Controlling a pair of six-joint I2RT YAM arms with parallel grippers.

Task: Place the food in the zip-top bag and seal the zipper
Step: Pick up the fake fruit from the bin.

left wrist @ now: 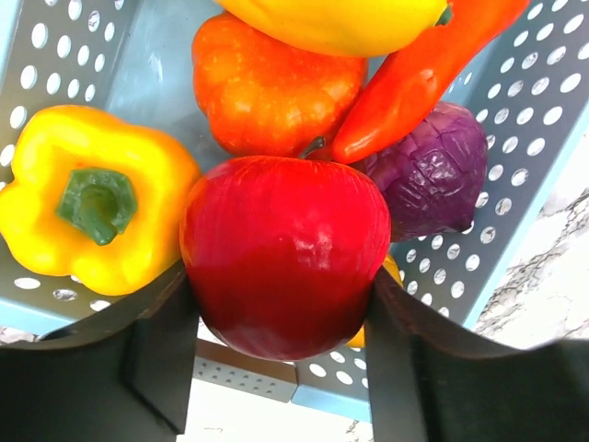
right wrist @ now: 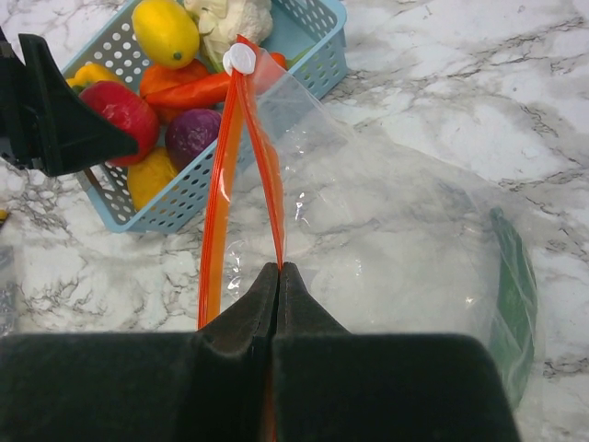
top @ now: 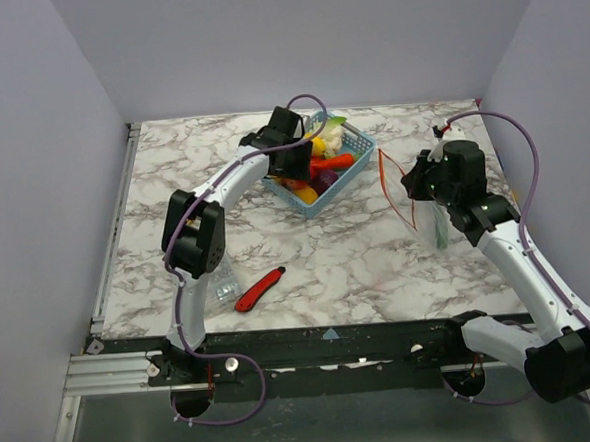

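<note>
My left gripper (top: 294, 166) is down in the blue basket (top: 357, 172), its fingers (left wrist: 166, 341) closed on both sides of a red apple (left wrist: 285, 249). Around it lie a yellow pepper (left wrist: 87, 198), an orange fruit (left wrist: 271, 92), a red chili (left wrist: 414, 78) and a purple piece (left wrist: 433, 175). My right gripper (right wrist: 279, 269) is shut on one lip of the orange-red zipper (right wrist: 271, 175) and holds the clear zip-top bag (right wrist: 396, 239) with its mouth open beside the basket. A green piece (right wrist: 511, 285) lies inside the bag.
A red utility knife (top: 259, 288) and a small clear box (top: 222, 283) lie near the front left. The basket also holds a yellow lemon (right wrist: 166, 32) and a white cauliflower (right wrist: 230, 18). Walls stand on three sides of the marble table.
</note>
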